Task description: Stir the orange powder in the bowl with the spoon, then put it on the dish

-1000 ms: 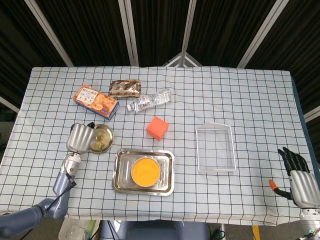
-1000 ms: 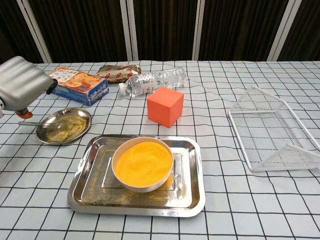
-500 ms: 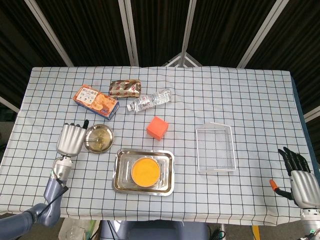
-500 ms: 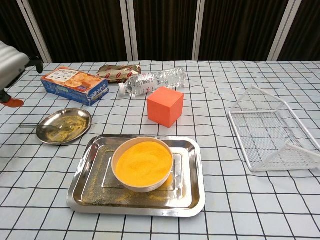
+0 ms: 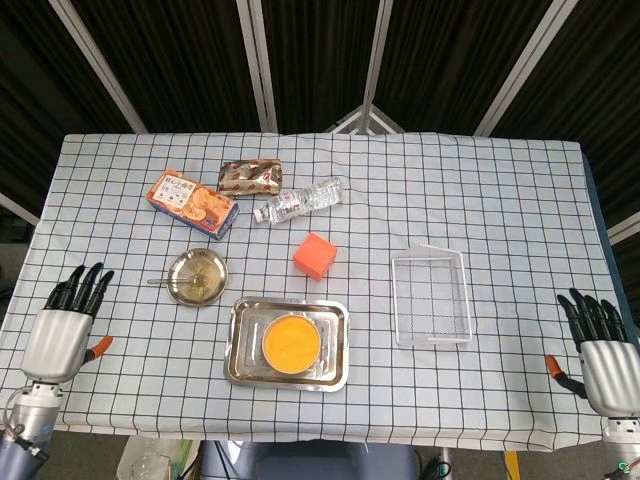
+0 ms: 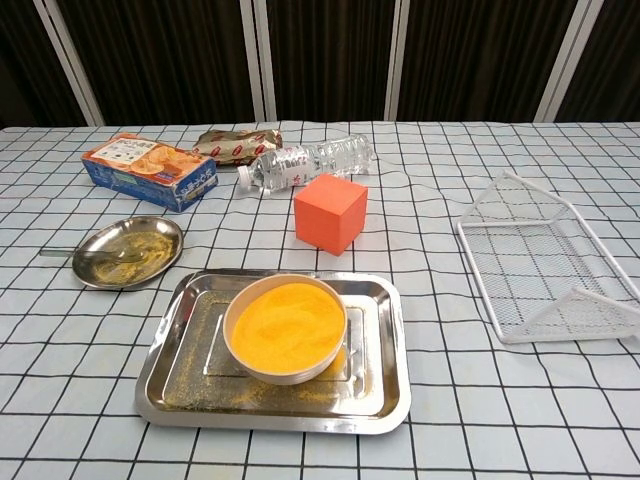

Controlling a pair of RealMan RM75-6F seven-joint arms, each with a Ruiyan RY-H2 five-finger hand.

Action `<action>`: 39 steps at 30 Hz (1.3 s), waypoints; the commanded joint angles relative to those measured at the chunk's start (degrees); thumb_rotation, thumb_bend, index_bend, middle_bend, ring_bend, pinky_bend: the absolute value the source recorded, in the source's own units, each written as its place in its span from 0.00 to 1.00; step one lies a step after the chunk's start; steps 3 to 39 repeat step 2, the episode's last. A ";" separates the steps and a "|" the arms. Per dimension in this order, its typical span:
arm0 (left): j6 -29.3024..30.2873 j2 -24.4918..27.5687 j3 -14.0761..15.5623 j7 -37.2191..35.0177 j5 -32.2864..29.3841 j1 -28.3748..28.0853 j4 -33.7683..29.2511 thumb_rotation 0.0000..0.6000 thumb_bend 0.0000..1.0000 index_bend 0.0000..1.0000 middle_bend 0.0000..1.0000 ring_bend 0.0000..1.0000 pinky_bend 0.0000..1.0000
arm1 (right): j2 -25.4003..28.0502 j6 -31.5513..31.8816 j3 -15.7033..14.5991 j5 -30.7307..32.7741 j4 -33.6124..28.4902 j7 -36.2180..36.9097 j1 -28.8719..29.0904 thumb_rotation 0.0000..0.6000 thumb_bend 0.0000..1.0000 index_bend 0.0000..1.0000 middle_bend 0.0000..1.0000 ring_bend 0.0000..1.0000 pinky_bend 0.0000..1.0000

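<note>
Spoon delivered, left hand (image 5: 60, 335) withdrawn.
The spoon (image 6: 95, 251) now lies in the round dish (image 6: 150, 234) left of the powder bowl (image 6: 286, 327); both hands, right hand (image 5: 602, 355) too, sit empty, fingers spread, so the task looks done.

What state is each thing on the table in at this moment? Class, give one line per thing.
bowl: upright in the tray, full of orange powder.
tray: flat, dusted with powder.
dish: powder-dusted, holding the spoon.
spoon: lying in the dish, handle over the rim.
water bottle: on its side.
wire basket: empty.
left hand: open, fingers apart.
right hand: open.
</note>
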 commanded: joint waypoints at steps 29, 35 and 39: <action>0.66 4.87 3.89 -7.53 3.09 3.66 -2.24 1.00 0.13 0.00 0.00 0.00 0.00 | -0.76 0.74 -0.03 -0.58 0.60 -0.81 -0.31 1.00 0.36 0.00 0.00 0.00 0.00; 0.66 4.87 3.89 -7.53 3.09 3.66 -2.24 1.00 0.13 0.00 0.00 0.00 0.00 | -0.76 0.74 -0.03 -0.58 0.60 -0.81 -0.31 1.00 0.36 0.00 0.00 0.00 0.00; 0.66 4.87 3.89 -7.53 3.09 3.66 -2.24 1.00 0.13 0.00 0.00 0.00 0.00 | -0.76 0.74 -0.03 -0.58 0.60 -0.81 -0.31 1.00 0.36 0.00 0.00 0.00 0.00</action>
